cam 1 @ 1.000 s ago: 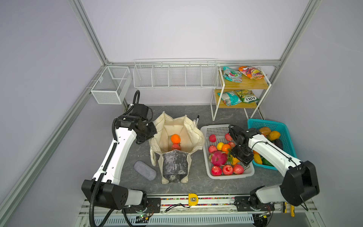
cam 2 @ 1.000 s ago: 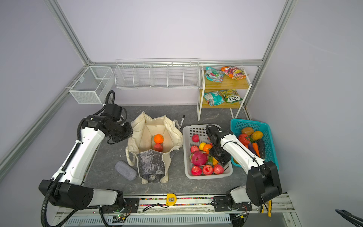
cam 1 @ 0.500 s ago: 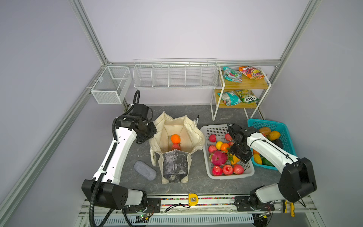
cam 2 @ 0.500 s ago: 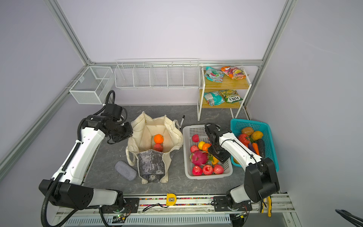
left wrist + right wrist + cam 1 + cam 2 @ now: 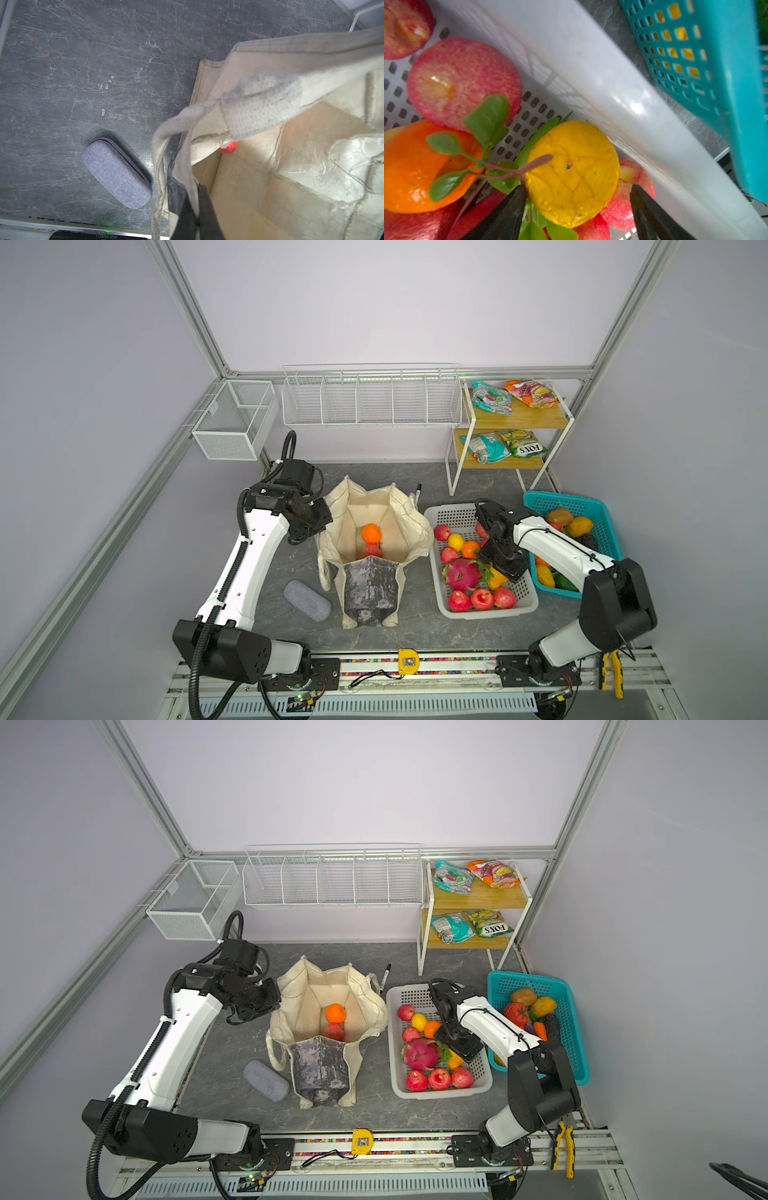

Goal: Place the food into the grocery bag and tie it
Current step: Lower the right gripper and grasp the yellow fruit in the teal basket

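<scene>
The cream grocery bag [image 5: 415, 526] stands open mid-table with an orange [image 5: 371, 533] and a red apple [image 5: 372, 549] inside. My left gripper [image 5: 320, 522] is shut on the bag's left rim; in the left wrist view its jaws [image 5: 197, 207] pinch the cream cloth. More food lies in the white basket [image 5: 453, 512]: apples, an orange, a dragon fruit [image 5: 461, 573] and a yellow fruit [image 5: 573, 172]. My right gripper [image 5: 577, 187] hangs low in that basket, open, with a finger on each side of the yellow fruit. Snack packets [image 5: 490, 397] lie on the shelf.
A teal basket [image 5: 557, 502] of vegetables stands right of the white one. A grey fabric case [image 5: 306, 600] lies left of the bag, and a black marker [image 5: 417, 491] lies behind it. White wire baskets [image 5: 370, 398] hang on the back wall.
My right gripper has opened wider and shifted a little leftward over the white basket. The left arm and the bag have stayed still.
</scene>
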You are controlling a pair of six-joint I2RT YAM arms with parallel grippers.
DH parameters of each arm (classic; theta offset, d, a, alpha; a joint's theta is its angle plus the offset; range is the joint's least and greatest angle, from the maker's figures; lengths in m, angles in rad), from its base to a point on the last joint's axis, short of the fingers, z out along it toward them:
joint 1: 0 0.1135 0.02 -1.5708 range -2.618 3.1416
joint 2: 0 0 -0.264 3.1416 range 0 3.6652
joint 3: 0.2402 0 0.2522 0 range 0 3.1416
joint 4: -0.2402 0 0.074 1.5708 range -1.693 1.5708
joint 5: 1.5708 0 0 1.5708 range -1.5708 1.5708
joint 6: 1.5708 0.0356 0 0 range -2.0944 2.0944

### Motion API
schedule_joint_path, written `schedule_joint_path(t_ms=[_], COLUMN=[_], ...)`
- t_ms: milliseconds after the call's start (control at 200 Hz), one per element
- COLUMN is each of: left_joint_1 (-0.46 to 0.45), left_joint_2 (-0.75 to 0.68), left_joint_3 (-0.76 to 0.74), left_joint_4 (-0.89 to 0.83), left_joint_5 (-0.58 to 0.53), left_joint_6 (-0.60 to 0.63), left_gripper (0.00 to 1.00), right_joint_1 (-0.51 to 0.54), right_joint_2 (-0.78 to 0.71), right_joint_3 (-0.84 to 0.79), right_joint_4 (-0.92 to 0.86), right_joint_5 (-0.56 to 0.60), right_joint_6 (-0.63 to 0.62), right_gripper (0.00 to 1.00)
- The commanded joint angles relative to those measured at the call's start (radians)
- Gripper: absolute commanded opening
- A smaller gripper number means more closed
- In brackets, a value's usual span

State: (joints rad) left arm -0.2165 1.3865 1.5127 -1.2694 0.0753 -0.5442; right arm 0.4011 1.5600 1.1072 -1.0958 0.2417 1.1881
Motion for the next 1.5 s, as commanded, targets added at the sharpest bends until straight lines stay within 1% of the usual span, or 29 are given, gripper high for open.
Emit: schedule_joint_path(t_ms=[0,120,355,430,525,615,915,1035,1130,1230,1335,1495], left_joint_1=[-0.007,-0.007,-0.007,-0.007,-0.007,-0.007,-0.007,-0.007,-0.007,-0.007,-0.007,-0.007], left_joint_2=[-0.014,-0.018,-0.011,-0.008,-0.006,-0.005,-0.003,-0.004,-0.007,-0.009,-0.010,-0.013], left_joint_3=[0.017,0.015,0.028,0.035,0.040,0.043,0.041,0.035,0.034,0.030,0.026,0.020], left_joint_4=[-0.003,-0.003,-0.007,-0.010,-0.012,-0.013,-0.012,-0.010,-0.008,-0.005,0.001,0.008], left_joint_5=[-0.017,-0.017,-0.014,-0.014,-0.016,-0.015,-0.014,-0.016,-0.016,-0.016,-0.016,-0.014], left_joint_6=[0.006,0.005,0.009,0.010,0.013,0.013,0.016,0.016,0.015,0.013,0.010,0.009], left_gripper=[0.00,0.00,0.00,0.00,0.00,0.00,0.00,0.00,0.00,0.00,0.00,0.00], right_joint_1=[0.004,0.004,0.001,0.002,-0.001,-0.001,-0.004,-0.004,-0.004,-0.005,-0.007,-0.009], right_joint_2=[0.024,0.034,0.050,0.054,0.057,0.055,0.022,-0.002,-0.029,-0.058,-0.081,-0.100], right_joint_3=[-0.001,-0.016,-0.030,-0.032,-0.032,-0.033,-0.038,-0.012,0.022,0.076,0.138,0.223], right_joint_4=[0.005,0.016,0.039,0.042,0.034,0.024,0.016,-0.007,-0.034,-0.077,-0.122,-0.154], right_joint_5=[0.030,0.043,0.057,0.060,0.066,0.071,0.078,0.076,0.067,0.078,0.115,0.144], right_joint_6=[-0.001,-0.002,-0.007,-0.008,-0.009,-0.010,-0.011,-0.017,-0.019,-0.021,-0.035,-0.068], right_gripper=[0.86,0.86,0.75,0.75,0.81,0.81,0.67,0.63,0.62,0.63,0.63,0.64])
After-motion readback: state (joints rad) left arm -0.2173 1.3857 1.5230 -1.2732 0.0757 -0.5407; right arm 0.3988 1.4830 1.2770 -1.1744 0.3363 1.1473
